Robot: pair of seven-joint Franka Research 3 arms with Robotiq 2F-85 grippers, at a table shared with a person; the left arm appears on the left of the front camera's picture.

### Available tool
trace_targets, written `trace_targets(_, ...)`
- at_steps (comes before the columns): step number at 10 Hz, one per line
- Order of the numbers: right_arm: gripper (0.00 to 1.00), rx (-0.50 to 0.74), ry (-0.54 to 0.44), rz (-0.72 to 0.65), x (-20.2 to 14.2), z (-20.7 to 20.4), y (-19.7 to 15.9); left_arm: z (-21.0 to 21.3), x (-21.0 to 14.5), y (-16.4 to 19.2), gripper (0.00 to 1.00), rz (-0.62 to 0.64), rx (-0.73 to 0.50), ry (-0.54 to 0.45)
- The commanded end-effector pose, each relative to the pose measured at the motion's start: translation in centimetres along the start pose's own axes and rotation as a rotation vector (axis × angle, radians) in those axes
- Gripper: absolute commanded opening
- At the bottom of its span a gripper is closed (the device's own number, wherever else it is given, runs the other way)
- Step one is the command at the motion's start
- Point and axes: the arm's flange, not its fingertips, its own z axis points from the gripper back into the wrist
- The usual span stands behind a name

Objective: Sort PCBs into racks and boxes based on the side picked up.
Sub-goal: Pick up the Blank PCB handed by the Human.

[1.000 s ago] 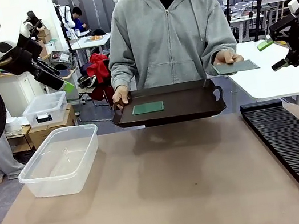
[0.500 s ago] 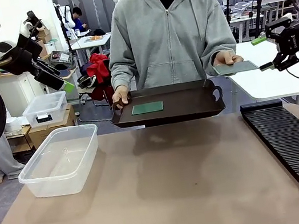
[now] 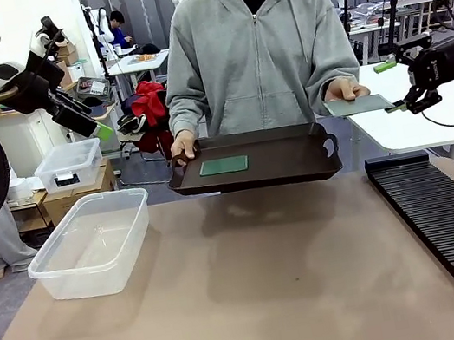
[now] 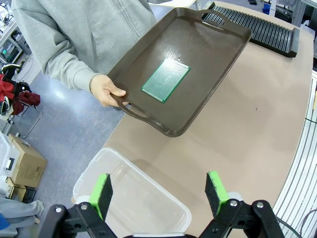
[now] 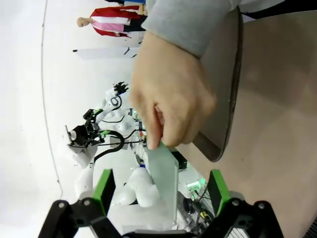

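Jaws wide and empty, your right gripper point(image 5: 161, 191) straddles the PCB point(image 5: 164, 178); centre its free edge between the pads point(image 5: 104, 187), clear of the person's hand point(image 5: 171, 99), then close squarely.

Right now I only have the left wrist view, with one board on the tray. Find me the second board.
Observer: The person's other hand holds the second board out flat, beside the right handle of the tray.
Operator: Report the right pincer.
Observer: The right pincer is open, with the board's free end between its pads.
Operator: Check whether the pads touch it.
Observer: In the right wrist view there is a gap on each side of the board, so neither pad touches it.
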Motion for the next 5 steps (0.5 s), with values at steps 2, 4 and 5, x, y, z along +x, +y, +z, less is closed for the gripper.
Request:
trace_targets(2,1.0,0.086,0.022,-0.038,1.07,-0.44,0.13,-0.05,-0.1,-0.06,1.0,-0.001,-0.005,0.004)
trace_targets(4,0.4,0.112,0.044,-0.024,1.38,-1.02,-0.47,-0.05,-0.1,-0.06,1.0,-0.001,-0.005,0.004)
trace_targets(5,0.05,0.124,0.058,-0.033,1.37,-1.13,-0.66,-0.05,-0.1,-0.06,1.0,-0.001,-0.005,0.004)
